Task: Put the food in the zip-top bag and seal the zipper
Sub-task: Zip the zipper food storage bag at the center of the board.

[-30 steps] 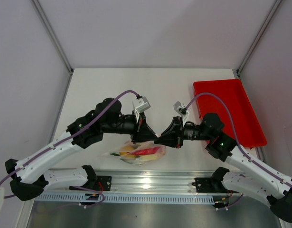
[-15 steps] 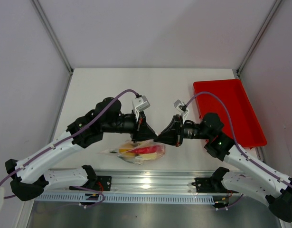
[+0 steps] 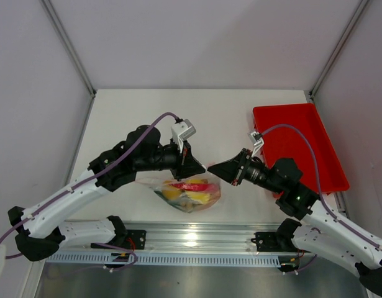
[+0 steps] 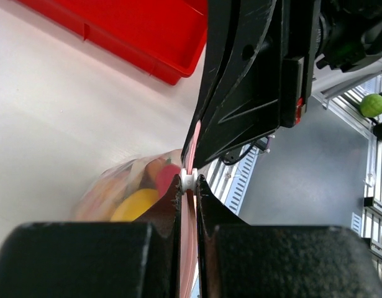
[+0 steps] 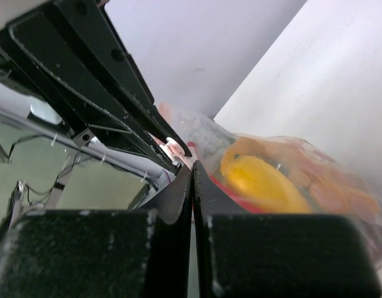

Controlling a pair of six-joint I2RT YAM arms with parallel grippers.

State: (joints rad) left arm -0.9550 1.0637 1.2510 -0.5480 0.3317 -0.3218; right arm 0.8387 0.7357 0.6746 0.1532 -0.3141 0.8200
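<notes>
The zip-top bag point(image 3: 189, 191) hangs between my two grippers near the table's front edge, with the food point(image 3: 194, 186), yellow and red pieces, inside it. My left gripper point(image 3: 200, 167) is shut on the zipper point(image 4: 189, 230), the pink-red strip, with a white slider point(image 4: 188, 180) at its fingertips point(image 4: 176, 186). My right gripper point(image 3: 212, 169) is shut on the same mouth edge, right beside the left one. In the right wrist view its jaws point(image 5: 192, 169) pinch the strip, and a yellow food piece point(image 5: 259, 183) shows through the dotted plastic point(image 5: 340, 192).
A red rectangular tray point(image 3: 302, 124) lies at the right side of the table, behind my right arm; it also shows in the left wrist view point(image 4: 128, 31). A metal rail point(image 3: 191, 239) runs along the front edge, below the bag.
My right arm has turned, its gripper still at the bag's mouth. The bag has shifted slightly right, and now hangs more spread out.
</notes>
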